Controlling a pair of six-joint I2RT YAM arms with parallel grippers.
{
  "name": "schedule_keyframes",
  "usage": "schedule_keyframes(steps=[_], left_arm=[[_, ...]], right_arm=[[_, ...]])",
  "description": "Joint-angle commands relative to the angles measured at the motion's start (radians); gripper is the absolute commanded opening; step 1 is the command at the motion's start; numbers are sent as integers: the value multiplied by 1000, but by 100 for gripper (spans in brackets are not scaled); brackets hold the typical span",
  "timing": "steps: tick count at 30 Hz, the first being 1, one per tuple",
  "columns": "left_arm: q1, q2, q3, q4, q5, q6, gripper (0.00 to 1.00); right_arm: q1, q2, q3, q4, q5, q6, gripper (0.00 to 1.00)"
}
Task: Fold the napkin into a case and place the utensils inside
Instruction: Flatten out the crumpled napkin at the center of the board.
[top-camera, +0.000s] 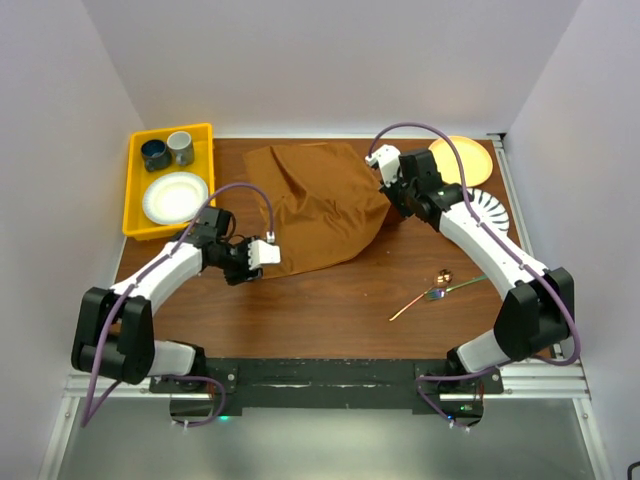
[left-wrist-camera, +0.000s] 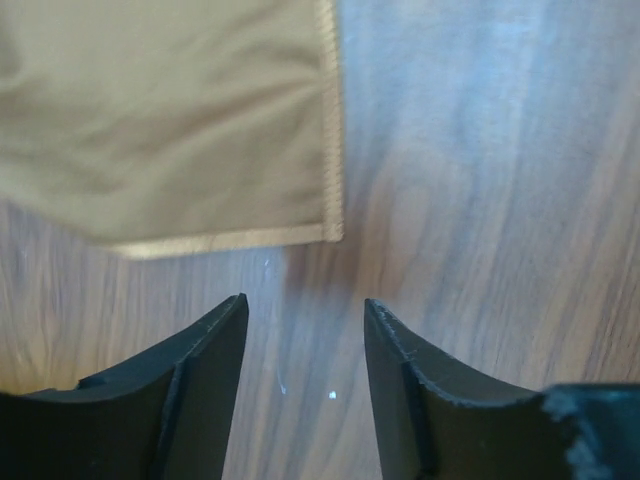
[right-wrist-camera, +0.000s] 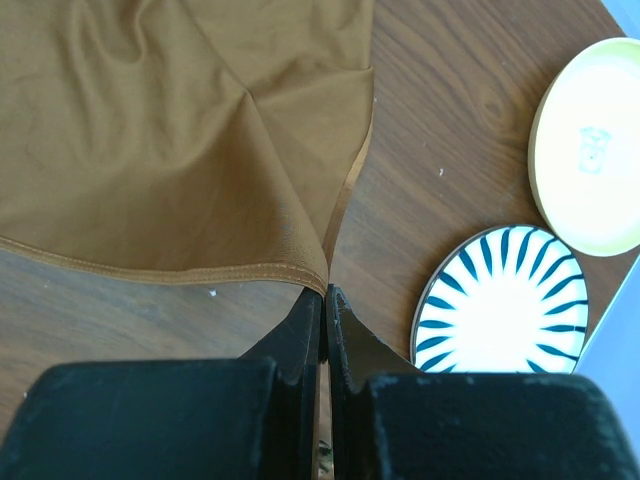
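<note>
**Top view, colours and patterns.** Napkin (top-camera: 320, 205), centre: plain rust-brown, with a paler tan stitched hem. Bench (top-camera: 330, 315): dark brown wood grain. Tray (top-camera: 132, 190), ten o'clock: bright yellow. It holds a white rimmed plate (top-camera: 175, 197) edged in grey-blue, a dark blue cup (top-camera: 155, 154) and a grey cup (top-camera: 181, 148). At two o'clock: a pale yellow plate (top-camera: 462, 160) and a white striped plate (top-camera: 492, 212) with dark teal radial bars. Utensils (top-camera: 440, 292), four o'clock: iridescent green and copper. Left arm (top-camera: 165, 270) and right arm (top-camera: 490, 245): white with black joints. Cables (top-camera: 250, 188): purple. Left fingers (left-wrist-camera: 200, 390) and right fingers (right-wrist-camera: 295, 345): matte black.
</note>
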Motion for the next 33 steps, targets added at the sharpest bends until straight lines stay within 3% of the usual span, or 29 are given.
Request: schedule_keyframes(steps=[1, 8, 15, 17, 19, 24, 29, 33], left_arm=[[-20, -5, -11, 32, 109, 164, 56], [-72, 136, 70, -16, 109, 273, 54], [-106, 288, 132, -7, 29, 239, 50], [-106, 335, 155, -26, -11, 236, 44], [-104, 366, 172, -47, -66, 236, 21], [-104, 372, 178, -50, -77, 219, 0], [-81, 281, 277, -80, 3, 83, 0], [-16, 141, 479, -98, 81, -93, 0]], right_arm=[[-6, -15, -7, 28, -2, 11, 0], [-6, -9, 7, 17, -8, 17, 0], [-6, -4, 14, 22, -18, 19, 0], [-6, -1, 20, 22, -19, 17, 0], [-6, 0, 25, 23, -15, 13, 0], [-6, 2, 31, 20, -15, 17, 0], [-11, -6, 82, -4, -10, 10, 0], [-18, -35, 227, -56, 8, -18, 0]])
